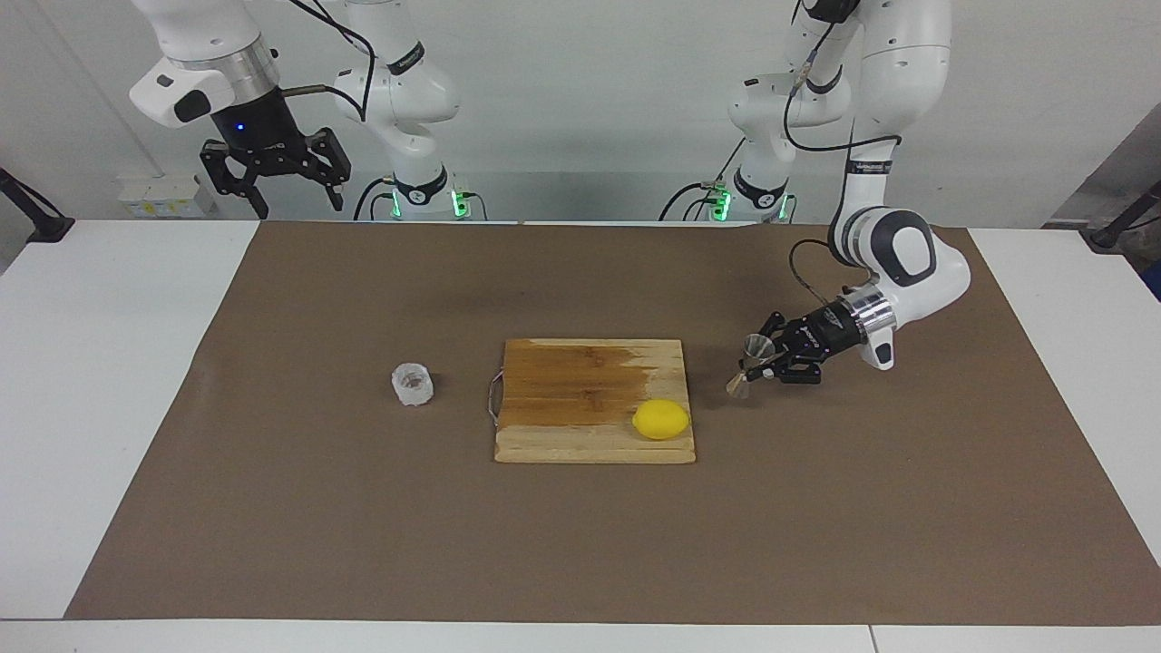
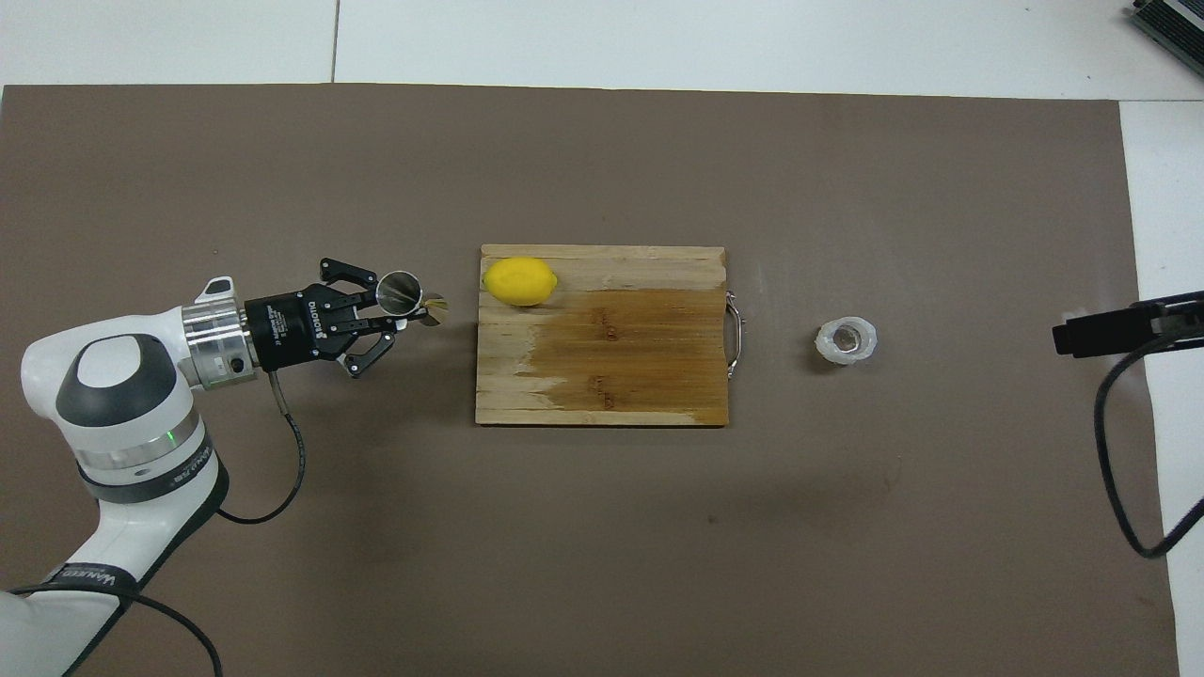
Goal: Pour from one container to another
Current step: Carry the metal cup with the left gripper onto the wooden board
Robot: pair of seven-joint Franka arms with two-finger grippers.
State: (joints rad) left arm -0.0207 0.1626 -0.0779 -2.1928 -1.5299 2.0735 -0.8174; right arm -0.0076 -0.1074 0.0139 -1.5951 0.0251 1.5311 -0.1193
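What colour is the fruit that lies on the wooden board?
The lemon is plain bright yellow. It shows best in the overhead view, at a corner of the cutting board.

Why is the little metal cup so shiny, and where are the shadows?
In the overhead view the jigger gleams because its steel rim catches the light, held by the left gripper. In the facing view only soft, faint shadows lie on the brown mat, so the light looks even.
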